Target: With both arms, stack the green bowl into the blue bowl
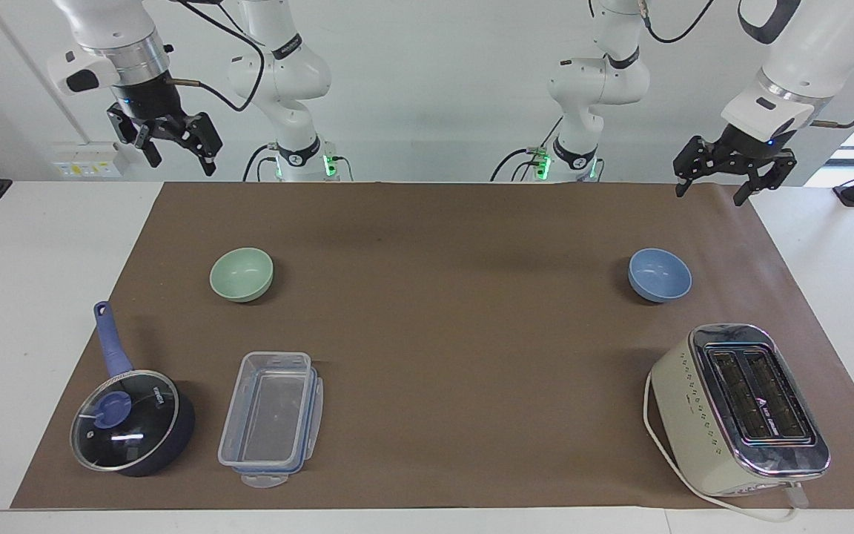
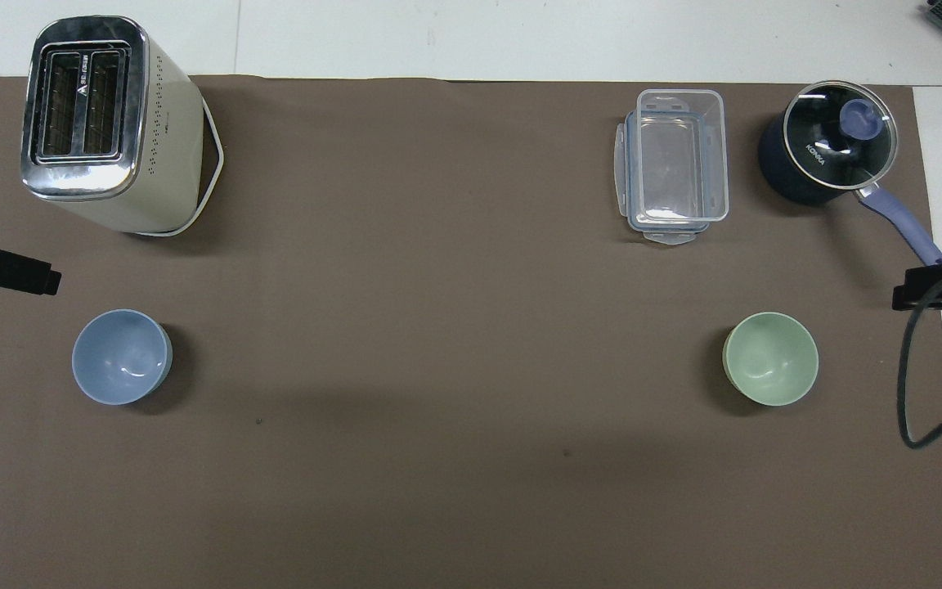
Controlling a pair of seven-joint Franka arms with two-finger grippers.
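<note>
The green bowl [image 1: 242,274] [image 2: 770,357] sits upright and empty on the brown mat toward the right arm's end of the table. The blue bowl [image 1: 660,274] [image 2: 121,356], the same size and also empty, sits toward the left arm's end. The two bowls are far apart, about level with each other. My right gripper [image 1: 179,159] hangs open high in the air over the mat's corner at its own end, holding nothing. My left gripper [image 1: 710,194] hangs open and empty over the mat's corner at its end. Neither gripper touches a bowl.
A dark blue saucepan [image 1: 133,423] with a glass lid and a clear plastic box [image 1: 271,419] stand farther from the robots than the green bowl. A cream toaster [image 1: 738,408] stands farther out than the blue bowl. Bare mat [image 1: 442,311] lies between the bowls.
</note>
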